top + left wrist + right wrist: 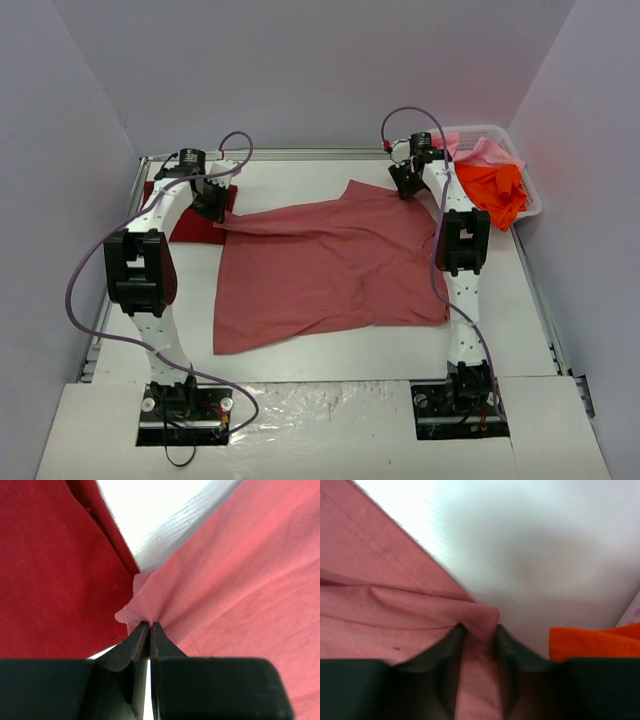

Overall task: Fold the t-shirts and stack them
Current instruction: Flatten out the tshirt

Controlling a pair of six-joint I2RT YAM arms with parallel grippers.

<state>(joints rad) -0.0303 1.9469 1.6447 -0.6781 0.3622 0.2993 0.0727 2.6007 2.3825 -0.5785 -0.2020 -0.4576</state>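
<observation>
The top view alone gives the whole layout: a soft muted rose-red t-shirt (pixel 330 265) lies spread, mostly flat, across the middle of the white table (pixel 300 350); a dark crimson t-shirt (pixel 190 228) lies at the far left, partly under the left arm; a white plastic lattice basket (pixel 533 205) sits at the far right corner, holding a bright orange t-shirt (pixel 492 190) and a light pink t-shirt (pixel 485 152). In that view the left gripper (pixel 212 205) sits at the shirt's far left corner and the right gripper (pixel 408 180) at its far right corner, but how the jaws stand is too small to read.

The wrist views settle that. In the left wrist view the left gripper (pixel 149 627) is clenched, its fingers pressed together on a small hemmed corner of the rose-red t-shirt (pixel 250 580); the dark crimson t-shirt (pixel 50 570) fills the left side, with a strip of bare table (pixel 150 510) between the two cloths.

In the right wrist view the right gripper (pixel 479 630) has its jaws partly apart, with a raised fold of the rose-red t-shirt (pixel 380 595) bunched between them, the fingers still closing around it, so it does not grasp the cloth yet; the bright orange t-shirt (pixel 595 640) shows at the right edge, and bare table (pixel 545 555) lies beyond.
</observation>
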